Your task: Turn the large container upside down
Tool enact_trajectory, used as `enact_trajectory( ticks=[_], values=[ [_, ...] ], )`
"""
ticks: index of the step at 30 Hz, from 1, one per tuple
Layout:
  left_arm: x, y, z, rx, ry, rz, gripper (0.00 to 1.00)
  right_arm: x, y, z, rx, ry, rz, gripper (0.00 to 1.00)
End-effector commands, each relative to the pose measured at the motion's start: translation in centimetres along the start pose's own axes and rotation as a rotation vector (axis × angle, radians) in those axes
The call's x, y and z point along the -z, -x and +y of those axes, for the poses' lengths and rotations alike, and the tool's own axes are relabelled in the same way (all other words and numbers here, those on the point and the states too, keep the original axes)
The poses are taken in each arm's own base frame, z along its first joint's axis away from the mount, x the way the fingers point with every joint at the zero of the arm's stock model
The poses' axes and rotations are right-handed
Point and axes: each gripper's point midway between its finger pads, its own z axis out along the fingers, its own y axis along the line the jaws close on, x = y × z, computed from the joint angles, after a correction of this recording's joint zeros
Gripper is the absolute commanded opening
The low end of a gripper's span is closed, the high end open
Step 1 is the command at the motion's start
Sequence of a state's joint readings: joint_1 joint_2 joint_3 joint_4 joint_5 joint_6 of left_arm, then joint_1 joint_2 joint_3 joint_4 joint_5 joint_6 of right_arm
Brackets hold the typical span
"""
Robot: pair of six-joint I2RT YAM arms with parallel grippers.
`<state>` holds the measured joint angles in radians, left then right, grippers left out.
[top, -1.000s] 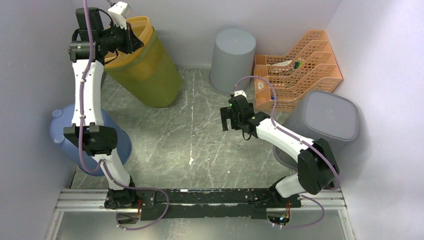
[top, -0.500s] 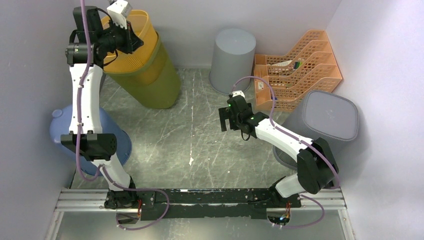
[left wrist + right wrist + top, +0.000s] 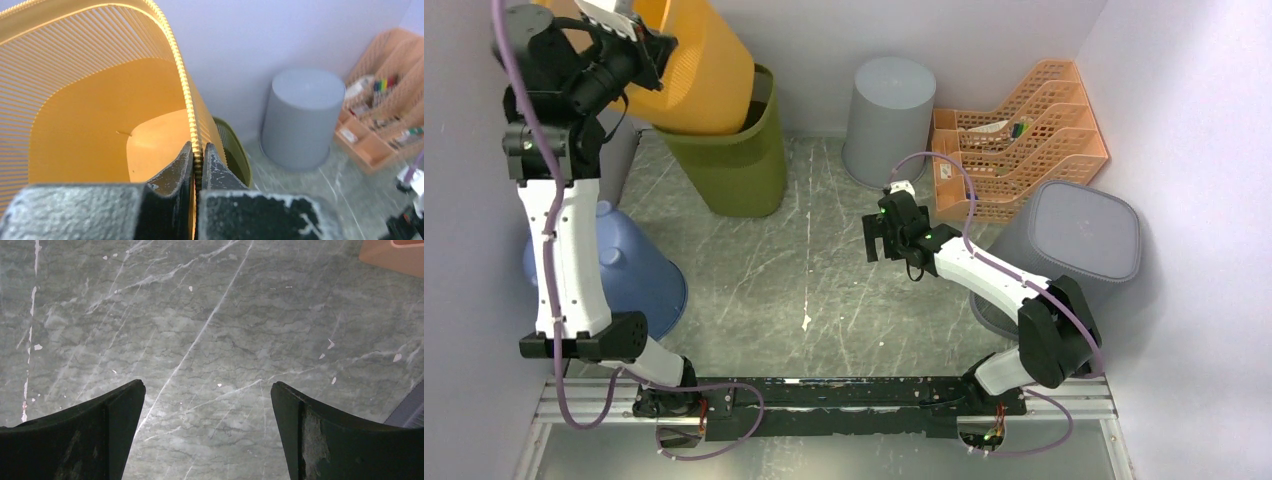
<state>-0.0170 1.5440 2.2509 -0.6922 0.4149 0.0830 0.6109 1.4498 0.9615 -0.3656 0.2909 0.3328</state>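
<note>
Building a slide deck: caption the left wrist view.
Left end effector shut on the rim of the orange bin, which sits in a green bin; grey bin beyond.

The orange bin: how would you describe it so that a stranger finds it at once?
Look at the far left corner of the table, by the back wall. There the orange bin leans out of a green bin, its rim pinched by the left fingers. No other bin is orange.
</note>
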Motion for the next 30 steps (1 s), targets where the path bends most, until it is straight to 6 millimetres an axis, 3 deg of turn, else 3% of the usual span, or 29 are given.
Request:
enact_trajectory(
  ticks=[1, 3, 5, 12, 20, 23, 30],
  values=[
    [3.7, 11.2, 1.4, -0.193, 0.136, -0.355, 0.07, 0.9, 2.0, 0.0, -0.028, -0.013, -0.058, 1.00],
    [4.2, 11.4, 1.8, -0.199, 0.165, -0.363, 0.07, 1.0, 2.2, -0.3, -0.027, -0.027, -0.066, 1.00],
    [4.8, 11.9, 1.9, -0.204, 0.183, -0.378, 0.07, 1.8, 4.2, -0.2, -0.036, -0.024, -0.113, 1.00],
    [8.9, 16.1, 0.2, -0.210, 0.180, -0.497, 0.07, 3.7, 8.9, -0.3, -0.042, -0.029, -0.206, 1.00],
    [14.9, 18.7, -6.2, -0.122, -0.041, -0.611, 0.07, 6.3, 15.7, -4.1, -0.113, -0.085, -0.345, 1.00],
    [17.3, 18.9, -9.2, -0.085, -0.162, -0.634, 0.07, 7.5, 18.7, -7.3, -0.161, -0.125, -0.412, 1.00],
    [22.3, 17.9, -15.4, 0.033, -0.436, -0.633, 0.07, 8.7, 23.4, -11.7, -0.230, -0.179, -0.497, 1.00]
  ],
)
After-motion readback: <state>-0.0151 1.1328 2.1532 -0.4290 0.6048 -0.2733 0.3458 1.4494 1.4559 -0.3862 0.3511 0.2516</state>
